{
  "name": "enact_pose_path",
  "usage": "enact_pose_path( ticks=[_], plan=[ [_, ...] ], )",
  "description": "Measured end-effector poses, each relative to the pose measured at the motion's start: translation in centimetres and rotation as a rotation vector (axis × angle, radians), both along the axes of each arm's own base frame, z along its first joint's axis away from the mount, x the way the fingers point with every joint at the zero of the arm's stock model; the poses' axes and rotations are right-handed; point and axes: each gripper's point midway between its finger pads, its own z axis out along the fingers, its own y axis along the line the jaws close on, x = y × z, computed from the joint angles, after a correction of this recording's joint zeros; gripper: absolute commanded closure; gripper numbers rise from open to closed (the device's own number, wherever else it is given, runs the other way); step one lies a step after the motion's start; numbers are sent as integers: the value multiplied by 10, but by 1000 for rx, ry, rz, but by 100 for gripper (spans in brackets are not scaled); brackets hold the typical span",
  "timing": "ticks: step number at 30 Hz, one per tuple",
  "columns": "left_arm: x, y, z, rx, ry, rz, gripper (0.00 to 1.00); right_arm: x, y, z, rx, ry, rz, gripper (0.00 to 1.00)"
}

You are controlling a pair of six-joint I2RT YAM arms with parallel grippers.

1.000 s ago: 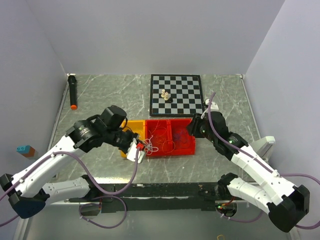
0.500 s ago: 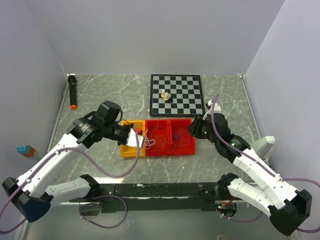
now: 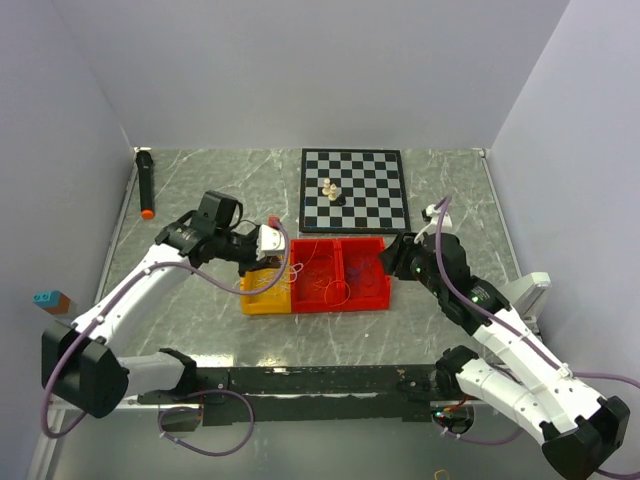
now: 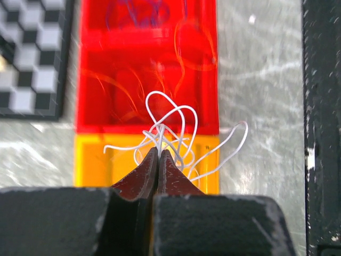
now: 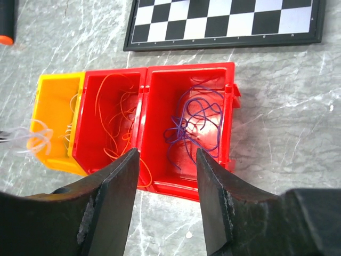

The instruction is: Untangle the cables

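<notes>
My left gripper (image 4: 159, 152) is shut on a tangle of white cables (image 4: 171, 127) and holds it above the yellow bin (image 4: 95, 160). In the top view this gripper (image 3: 278, 236) hovers over the yellow bin (image 3: 262, 296), and the white strands (image 3: 289, 267) hang from it. My right gripper (image 5: 167, 159) is open and empty above the right edge of the right red bin. The right red bin (image 5: 226, 106) holds purple cables (image 5: 194, 120). The left red bin (image 5: 90, 90) holds orange cables (image 5: 114, 120). In the top view the right gripper (image 3: 393, 258) sits at the red bins' right end.
A chessboard (image 3: 354, 188) with a few pieces (image 3: 330, 189) lies behind the bins. A black marker with an orange tip (image 3: 146, 183) lies at the far left. A black rail (image 3: 320, 380) runs along the near edge. Grey walls close in three sides.
My left gripper has carried the white cables from the yellow bin's near right corner down and back, over the bin. The right arm has shifted slightly to the right.
</notes>
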Motion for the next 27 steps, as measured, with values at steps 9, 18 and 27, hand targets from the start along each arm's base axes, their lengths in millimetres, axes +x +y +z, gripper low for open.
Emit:
enact_pose_path(
  ticks=[9, 18, 27],
  plan=[
    [21, 22, -57, 117, 82, 161, 81, 1, -5, 6, 13, -19, -15, 44],
    [46, 32, -63, 166, 98, 322, 18, 0, -7, 4, 9, -11, -19, 39],
    [105, 20, 52, 71, 111, 577, 3, -6, -2, -1, 1, 37, 20, 0]
  ],
)
